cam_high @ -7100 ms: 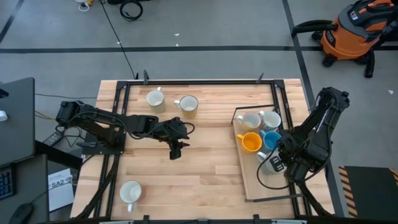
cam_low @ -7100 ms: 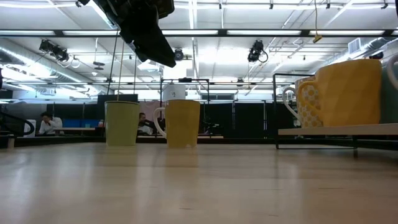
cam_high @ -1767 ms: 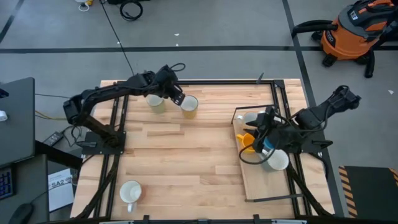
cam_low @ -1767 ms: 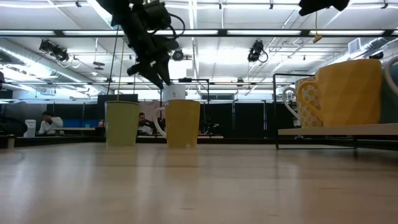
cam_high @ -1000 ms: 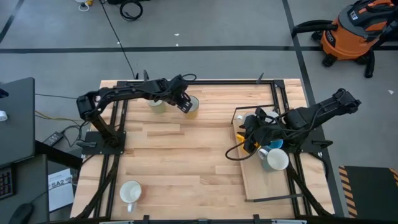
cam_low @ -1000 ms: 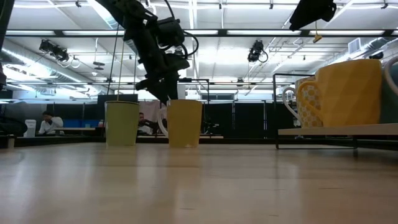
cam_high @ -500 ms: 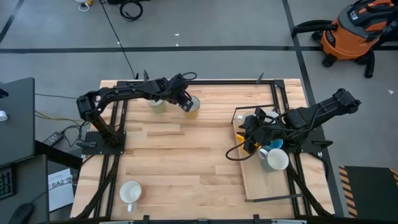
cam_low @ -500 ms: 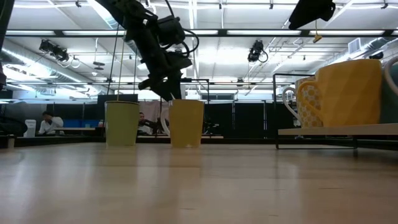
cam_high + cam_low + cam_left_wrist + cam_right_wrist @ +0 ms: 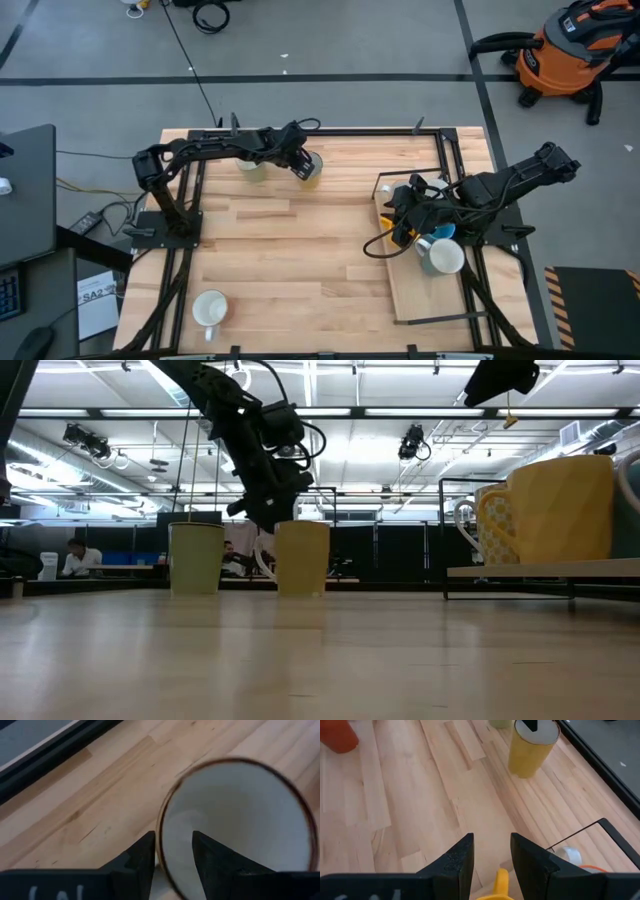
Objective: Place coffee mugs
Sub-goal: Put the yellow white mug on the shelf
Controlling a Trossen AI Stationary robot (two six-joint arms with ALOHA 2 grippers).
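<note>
At the table's far edge, the left gripper is set narrowly astride the rim of a cream mug. The right gripper is held apart over the yellow mug on the tray. A thin-rim pinch could tip the mug.
</note>
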